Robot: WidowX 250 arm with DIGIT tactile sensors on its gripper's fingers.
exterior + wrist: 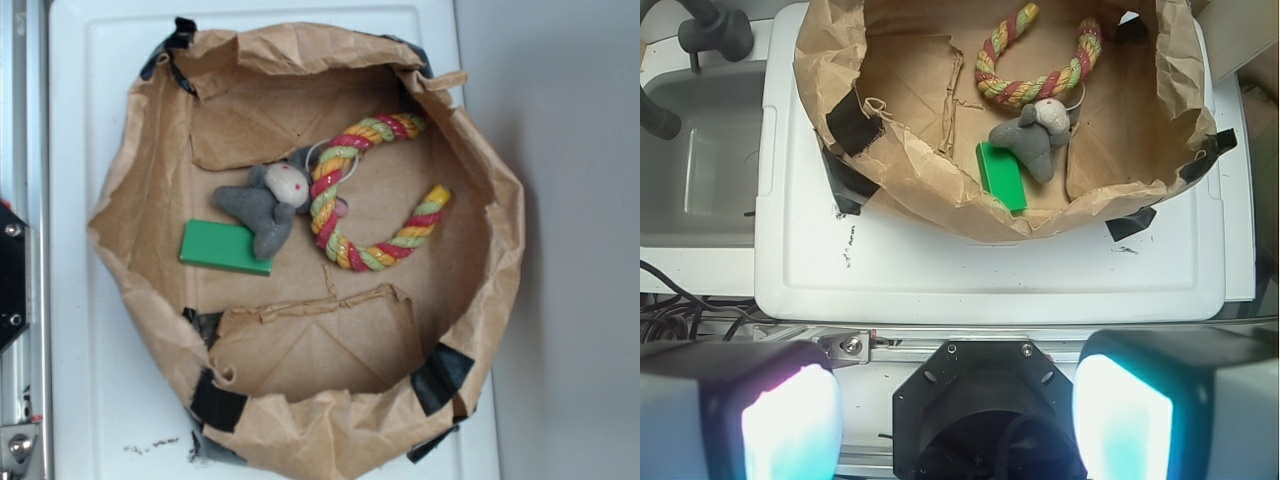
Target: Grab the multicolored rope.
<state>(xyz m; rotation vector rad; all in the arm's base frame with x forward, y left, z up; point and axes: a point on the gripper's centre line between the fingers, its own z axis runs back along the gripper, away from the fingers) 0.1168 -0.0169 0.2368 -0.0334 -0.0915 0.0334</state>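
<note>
**Count of what lies before me**

I count one multicolored rope (362,190), curved at the upper right of the exterior frame. There is one grey plush toy (268,203) near the centre and one flat green block (226,247) at centre left. All three sit in one brown paper bag (330,435), which rests on one white tray (90,400). Black tape patches (216,405) show on the bag's rim; I make out at least five. My gripper (955,420) has two fingers (788,420) at the bottom of the wrist frame.

Multicolored rope (345,200) (1035,78), curved, red-yellow-green twisted strands, lying flat.
</note>
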